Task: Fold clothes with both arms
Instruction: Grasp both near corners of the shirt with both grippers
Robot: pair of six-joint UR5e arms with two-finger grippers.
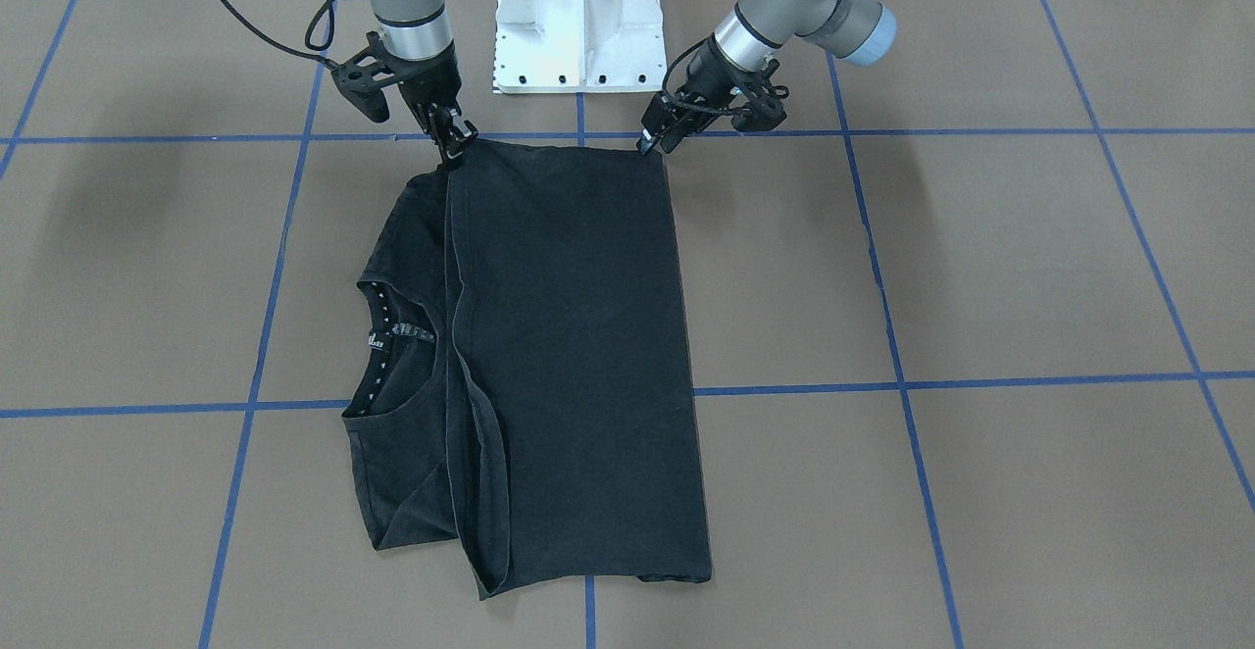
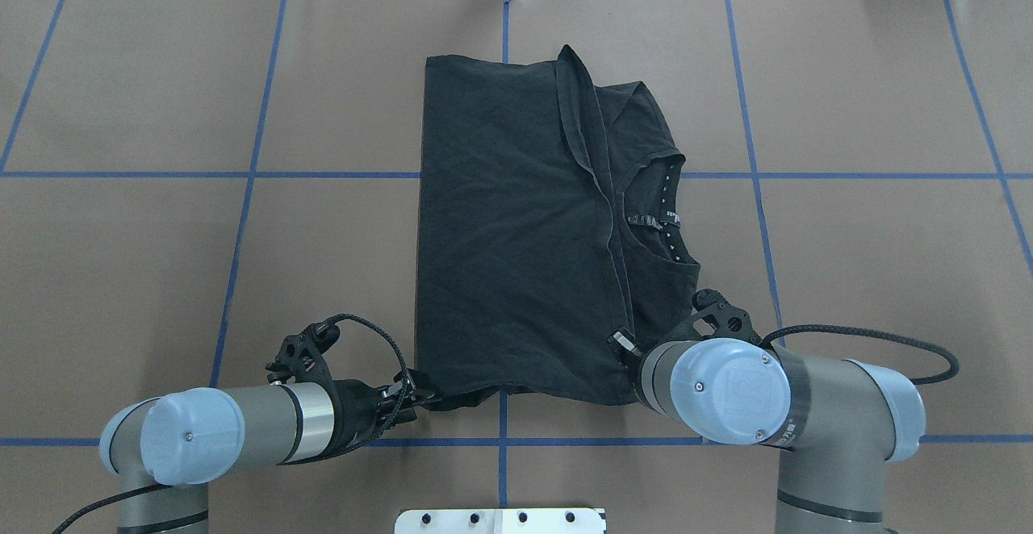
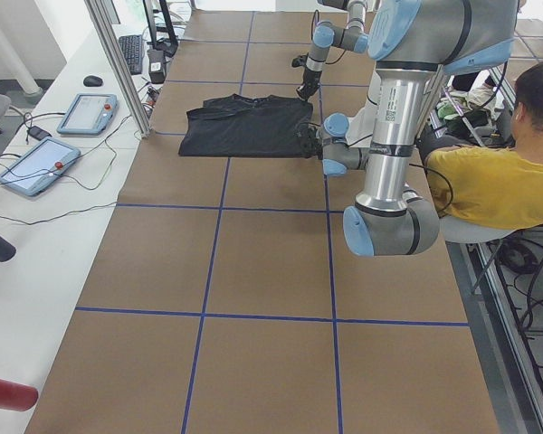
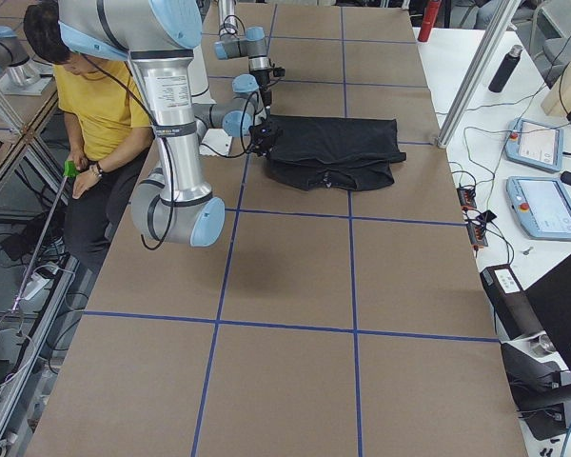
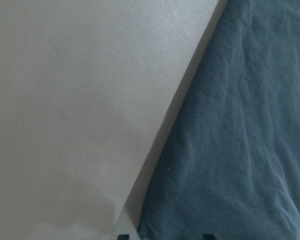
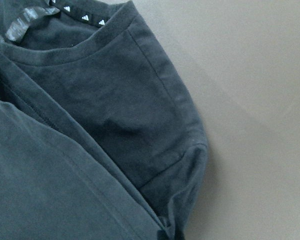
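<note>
The black T-shirt [image 1: 578,355] lies flat on the brown table, folded, with a plain black panel laid over it. Its collar [image 1: 387,335] and one sleeve stick out on one side; small logos show inside the collar. My left gripper [image 1: 649,144] is at the shirt's near corner, which is drawn towards it in the overhead view [image 2: 421,397]; it is half open, closing on the fabric. My right gripper [image 1: 457,151] pinches the other near corner beside the sleeve, partly hidden under its wrist in the overhead view [image 2: 623,342]. The right wrist view shows bunched cloth [image 6: 170,230] at the bottom edge.
The white base pedestal [image 1: 578,31] stands just behind the shirt's near edge. Blue tape lines [image 1: 902,384] cross the table. A person in a yellow shirt [image 3: 498,190] sits beside the robot. Tablets [image 3: 86,113] and a metal post [image 3: 118,63] stand along the far side.
</note>
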